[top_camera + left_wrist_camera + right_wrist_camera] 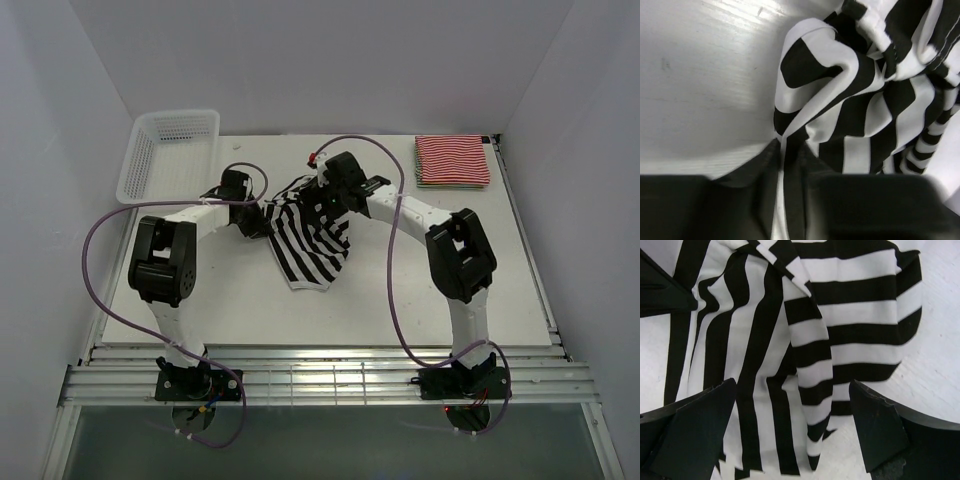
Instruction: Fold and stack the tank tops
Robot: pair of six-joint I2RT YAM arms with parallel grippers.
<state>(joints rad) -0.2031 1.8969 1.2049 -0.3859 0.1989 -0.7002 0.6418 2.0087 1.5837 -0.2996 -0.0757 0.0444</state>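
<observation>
Pinching a bunched edge of the black-and-white tank top, the left gripper has its fingers drawn close on the cloth. The right gripper hangs over the same top, fingers spread wide and holding nothing. The top lies crumpled mid-table between both arms. A red-and-white tank top sits folded at the far right corner. A white basket stands at the far left.

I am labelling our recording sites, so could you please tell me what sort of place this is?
Probably a lab robot cell rather than a home: plain white walls box in a white table, and the left arm and right arm are bolted to an aluminium rail.
</observation>
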